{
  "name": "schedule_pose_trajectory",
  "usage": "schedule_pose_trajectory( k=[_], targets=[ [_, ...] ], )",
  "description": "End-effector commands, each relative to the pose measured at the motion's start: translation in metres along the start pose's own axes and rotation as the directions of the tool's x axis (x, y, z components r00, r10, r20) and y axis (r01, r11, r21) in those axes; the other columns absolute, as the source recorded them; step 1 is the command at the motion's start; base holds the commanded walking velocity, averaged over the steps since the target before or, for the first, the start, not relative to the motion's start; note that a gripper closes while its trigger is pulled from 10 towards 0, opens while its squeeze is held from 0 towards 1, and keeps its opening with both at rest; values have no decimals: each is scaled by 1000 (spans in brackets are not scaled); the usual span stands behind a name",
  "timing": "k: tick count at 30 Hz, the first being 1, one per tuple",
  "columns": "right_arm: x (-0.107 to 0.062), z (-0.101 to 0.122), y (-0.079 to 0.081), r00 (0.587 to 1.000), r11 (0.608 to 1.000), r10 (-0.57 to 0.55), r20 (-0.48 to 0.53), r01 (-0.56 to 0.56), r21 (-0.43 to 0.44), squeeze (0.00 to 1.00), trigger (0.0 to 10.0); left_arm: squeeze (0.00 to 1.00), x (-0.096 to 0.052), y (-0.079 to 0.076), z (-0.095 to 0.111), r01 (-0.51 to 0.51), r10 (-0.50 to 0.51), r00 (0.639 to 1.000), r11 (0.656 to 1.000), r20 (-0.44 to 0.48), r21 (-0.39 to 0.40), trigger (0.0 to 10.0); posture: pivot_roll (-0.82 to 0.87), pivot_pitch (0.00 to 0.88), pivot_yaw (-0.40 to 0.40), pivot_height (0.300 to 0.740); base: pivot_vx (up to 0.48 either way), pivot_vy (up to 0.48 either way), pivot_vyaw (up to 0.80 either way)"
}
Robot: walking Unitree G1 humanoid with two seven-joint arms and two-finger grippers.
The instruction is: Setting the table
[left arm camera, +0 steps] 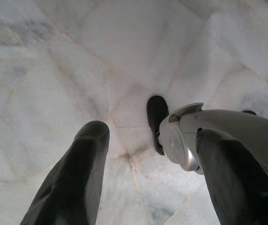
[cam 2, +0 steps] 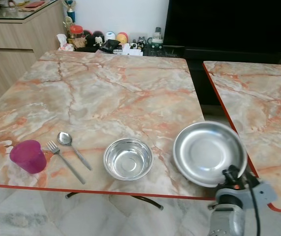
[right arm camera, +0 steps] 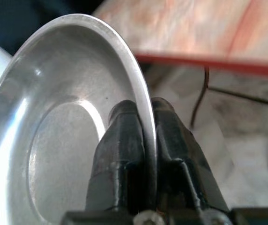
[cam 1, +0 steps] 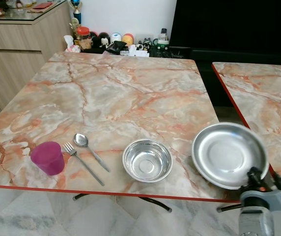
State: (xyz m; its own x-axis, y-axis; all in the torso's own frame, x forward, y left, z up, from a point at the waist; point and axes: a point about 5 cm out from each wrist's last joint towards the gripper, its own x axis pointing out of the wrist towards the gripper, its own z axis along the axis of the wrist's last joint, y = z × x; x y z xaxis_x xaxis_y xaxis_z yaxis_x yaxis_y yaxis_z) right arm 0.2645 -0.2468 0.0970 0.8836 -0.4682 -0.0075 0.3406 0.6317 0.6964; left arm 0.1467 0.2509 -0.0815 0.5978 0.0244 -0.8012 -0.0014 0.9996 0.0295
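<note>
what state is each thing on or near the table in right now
plate: held by its rim, tilted at the table's right edge
right gripper: jaws shut on the plate rim
left gripper: jaws open, hanging over the floor
bowl: upright, empty
pink cup: upright
fork: flat beside spoon

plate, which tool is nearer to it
Right. The right tool is clamped on the plate rim at the table corner. The left tool hangs open over the floor, away from it.

A shiny steel plate (cam 1: 229,154) hangs tilted over the bench's (cam 1: 121,93) near right corner; bowl (cam 1: 147,160), spoon (cam 1: 81,140), fork (cam 1: 70,148) and purple cup (cam 1: 47,158) line its front edge.
</note>
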Motion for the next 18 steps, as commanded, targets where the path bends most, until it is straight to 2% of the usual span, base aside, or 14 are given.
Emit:
schedule_pose_trajectory(
  k=[1, 6, 10, 12, 14, 16, 18],
  targets=[
    [2, 13, 9, 997, 999, 35, 75, -37, 30, 0, 10000, 0, -3, 2, -9, -5, 6, 999, 1000, -35, 11, 10000, -44, 98, -32, 740, 0, 0, 0],
    [4, 13, 11, 995, 996, 49, 83, -54, 65, 0, 10000, 0, -3, 1, -10, -11, 12, 999, 1000, -45, 27, 10000, -44, 94, -34, 740, 0, 0, 0],
    [1, 9, 36, 975, 965, 214, 56, -219, 142, 0, 10000, 0, -3, 2, -11, -28, 30, 998, 999, -49, 41, 10000, -45, 94, -33, 740, 0, 0, 0],
    [0, 8, 40, 969, 956, 243, 53, -248, 157, 0, 10000, 0, -3, 3, -11, -33, 35, 998, 999, -48, 41, 10000, -45, 94, -33, 740, 0, 0, 0],
    [-5, 7, 62, 928, 909, 370, 41, -371, 188, 0, 10000, 0, -4, 5, -12, -50, 51, 998, 999, -46, 10, 10000, -42, 94, -31, 740, 0, 0, 0],
    [-6, 4, 72, 901, 885, 433, 17, -428, 183, 0, 10000, 0, -4, 8, -12, -70, 69, 997, 997, -43, -15, 10000, -42, 92, -33, 740, 0, 0, 0],
    [-7, 3, 74, 893, 878, 451, 6, -444, 178, 0, 10000, 0, -5, 9, -12, -78, 77, 996, 997, -42, -24, 10000, -42, 92, -33, 740, 0, 0, 0]
  ],
)
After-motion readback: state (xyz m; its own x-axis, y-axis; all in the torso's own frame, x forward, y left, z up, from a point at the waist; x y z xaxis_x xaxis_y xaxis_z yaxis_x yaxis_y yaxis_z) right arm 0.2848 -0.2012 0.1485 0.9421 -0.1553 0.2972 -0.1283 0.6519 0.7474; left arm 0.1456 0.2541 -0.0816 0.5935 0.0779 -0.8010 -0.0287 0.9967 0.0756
